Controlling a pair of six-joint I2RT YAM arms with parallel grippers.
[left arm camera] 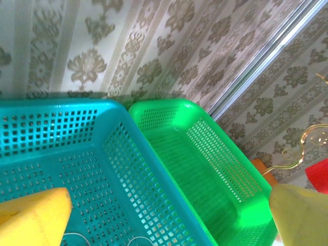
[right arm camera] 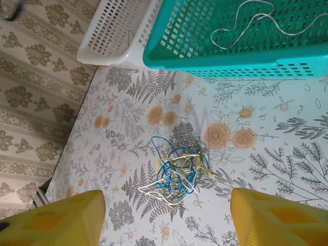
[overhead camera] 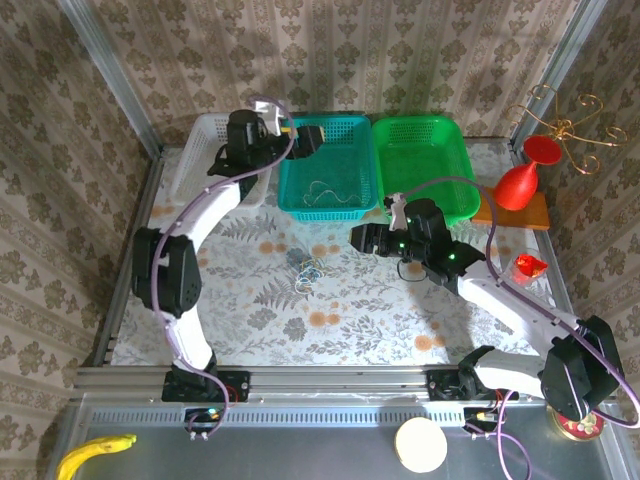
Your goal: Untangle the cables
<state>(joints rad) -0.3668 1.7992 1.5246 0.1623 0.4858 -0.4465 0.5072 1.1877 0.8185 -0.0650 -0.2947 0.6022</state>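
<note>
**One tug on the whole knot could tighten it**

The cables (right arm camera: 177, 174) lie bunched on the flowered counter (right arm camera: 266, 154), with blue, white and yellow-green strands looped through one another, near the teal basket (right arm camera: 215, 56); one whitish cable (right arm camera: 251, 20) lies apart inside that basket. The right gripper (right arm camera: 168, 215) hovers to the right of the bunch, fingers spread and nothing between them; the left gripper (left arm camera: 166, 220) is likewise released and empty, hanging over the teal basket beside the green basket (left arm camera: 215, 169), well apart from the bunch.

If the right gripper closes on the middle of the bunch, it would likely take several strands at once, and lifting would carry the whole knot or draw it tighter; with the left gripper far off, nothing pins the rest, so pulling one strand would probably drag the bunch across the counter; the strands are thin and lie flat, so the fingers could close on nothing or let one slip.

No brand, label or readable writing appears on the baskets, counter or cables.
</note>
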